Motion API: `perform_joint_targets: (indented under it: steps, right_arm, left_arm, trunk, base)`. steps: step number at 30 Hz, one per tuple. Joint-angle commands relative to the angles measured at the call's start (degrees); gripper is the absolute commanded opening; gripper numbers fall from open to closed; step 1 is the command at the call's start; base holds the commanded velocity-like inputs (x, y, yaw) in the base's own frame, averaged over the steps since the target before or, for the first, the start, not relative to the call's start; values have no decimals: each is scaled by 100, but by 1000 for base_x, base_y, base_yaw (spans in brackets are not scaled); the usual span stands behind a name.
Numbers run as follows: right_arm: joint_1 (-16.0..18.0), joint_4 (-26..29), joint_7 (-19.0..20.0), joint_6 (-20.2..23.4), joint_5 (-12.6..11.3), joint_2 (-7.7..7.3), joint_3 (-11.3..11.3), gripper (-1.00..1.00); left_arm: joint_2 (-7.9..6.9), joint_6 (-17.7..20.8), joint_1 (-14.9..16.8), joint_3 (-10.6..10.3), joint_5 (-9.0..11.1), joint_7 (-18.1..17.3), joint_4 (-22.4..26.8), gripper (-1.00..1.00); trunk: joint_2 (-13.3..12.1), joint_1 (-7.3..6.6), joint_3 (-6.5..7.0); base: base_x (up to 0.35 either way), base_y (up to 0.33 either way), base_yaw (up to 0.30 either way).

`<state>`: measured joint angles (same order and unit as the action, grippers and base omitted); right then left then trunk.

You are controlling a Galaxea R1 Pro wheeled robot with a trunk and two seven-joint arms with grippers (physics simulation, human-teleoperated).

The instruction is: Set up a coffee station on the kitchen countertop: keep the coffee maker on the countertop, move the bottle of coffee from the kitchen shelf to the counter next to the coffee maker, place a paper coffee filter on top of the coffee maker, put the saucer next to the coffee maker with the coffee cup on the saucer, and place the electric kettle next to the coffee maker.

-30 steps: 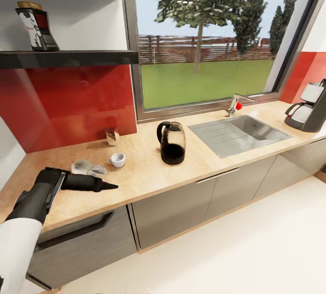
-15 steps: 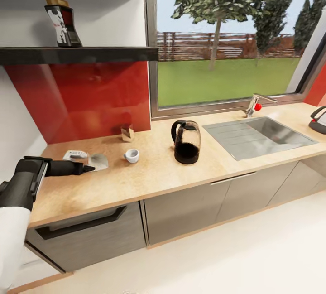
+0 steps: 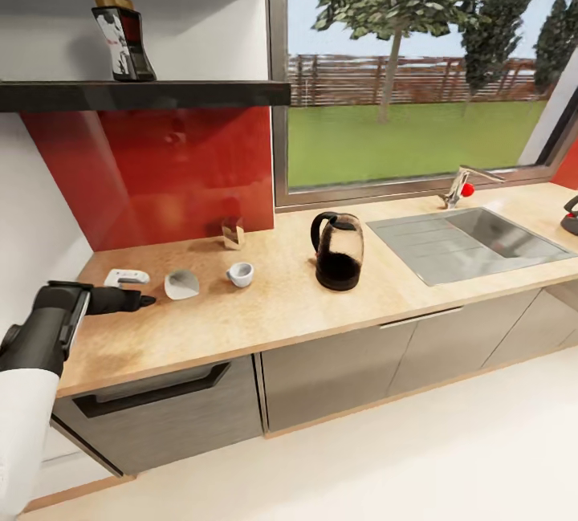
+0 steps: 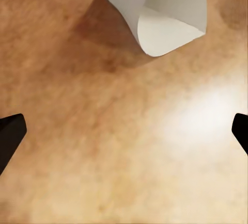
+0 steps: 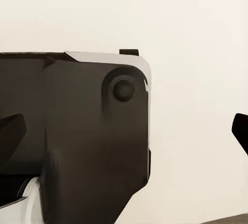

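The left gripper [image 3: 136, 300] hovers low over the kitchen countertop [image 3: 265, 308], its fingers spread wide with nothing between them; the paper coffee filter [image 3: 181, 284] lies just beyond its tips, beside the coffee cup [image 3: 240, 274]; the electric kettle [image 3: 338, 251] stands further along, near the sink [image 3: 470, 240]; the bottle of coffee [image 3: 124, 40] sits on the kitchen shelf [image 3: 144, 93]; the right gripper [image 5: 124, 131] is likewise spread, empty, before a dark robot part.
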<state>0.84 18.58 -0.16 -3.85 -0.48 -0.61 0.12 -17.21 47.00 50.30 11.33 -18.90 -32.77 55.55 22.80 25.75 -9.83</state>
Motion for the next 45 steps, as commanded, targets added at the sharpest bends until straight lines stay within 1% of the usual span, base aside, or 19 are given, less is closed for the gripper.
perform_joint_targets:
  steps: [1,3,5,7,12,15,17,18,24,26,27,30,31,35,36,39,40,42,45]
  right_arm:
    - [4,-8,-2,-18,-2,-1,0,100]
    - [4,-19,-1,-19,1,-1,-1,100]
    - [4,-33,-3,-19,3,-3,-2,100]
    - [4,-42,-7,-19,4,-10,-1,100]
    - [4,-47,-10,-19,4,-24,3,100]
    - [4,-48,-10,-19,4,-26,5,100]
    - [4,-48,-10,-19,4,-27,6,100]
    - [4,-52,-10,-19,4,-27,8,100]
    - [4,-55,-10,-19,4,-27,12,100]
    - [4,-56,-10,-19,4,-27,13,100]
    - [4,-57,-10,-19,5,-27,15,100]
    - [4,-57,-10,-19,5,-27,15,100]
    - [4,-57,-10,-19,6,-27,15,100]
    - [3,-57,-10,-19,10,-27,15,100]
    - [3,-57,-10,-19,9,-27,15,100]
    - [4,-57,-10,-24,12,-27,18,100]
    - [4,-57,-10,-27,12,-29,22,100]
    - [7,-122,-31,-29,20,7,25,100]
    - [8,-178,-32,-29,20,9,25,100]
  left_arm:
    - [33,-40,3,11,-55,42,-2,100]
    - [100,-157,0,12,-50,181,-9,100]
    - [243,-398,-9,14,-42,429,-70,100]
    - [286,-476,-52,11,-27,536,-117,100]
    - [321,-524,-92,10,3,601,-151,100]
    - [371,-536,-97,10,4,609,-156,100]
    - [430,-540,-103,16,-7,612,-157,100]
    - [469,-614,-108,18,-8,624,-158,100]
    - [488,-726,-108,18,-8,630,-219,100]
    - [510,-735,-108,18,-8,632,-253,100]
    - [549,-744,-108,21,-8,638,-308,100]
    - [547,-750,-108,26,-15,639,-314,100]
    - [538,-783,-108,34,-16,717,-315,100]
    - [539,-1159,-146,36,-5,1072,-357,100]
    - [541,-1302,-186,36,0,1178,-432,100]
    - [541,-1565,-226,36,20,1288,-685,100]
    - [537,-1799,-236,60,64,1324,-884,100]
    - [603,-1725,-243,87,127,1321,-810,100]
    - [607,-1713,-246,70,166,1301,-792,100]
  trunk:
    - [12,3,-12]
    - [12,3,-12]
    - [12,3,-12]
    - [12,3,-12]
    - [12,3,-12]
    - [12,3,-12]
    - [12,3,-12]
    - [12,3,-12]
    - [12,3,-12]
    - [12,3,-12]
    - [12,3,-12]
    - [12,3,-12]
    - [12,3,-12]
    - [12,3,-12]
    - [12,3,-12]
    - [12,3,-12]
    - [12,3,-12]
    - [12,3,-12]
    - [12,3,-12]
  base:
    - [0,0,0]
    - [0,0,0]
    - [0,0,0]
    - [0,0,0]
    - [58,0,0]
    - [240,0,0]
    - [254,0,0]
    - [24,0,0]
    - [94,0,0]
    - [269,0,0]
    - [42,0,0]
    - [18,0,0]
    - [2,0,0]
    - [0,0,0]
    - [0,0,0]
    - [0,0,0]
    - [0,0,0]
    - [0,0,0]
    - [0,0,0]
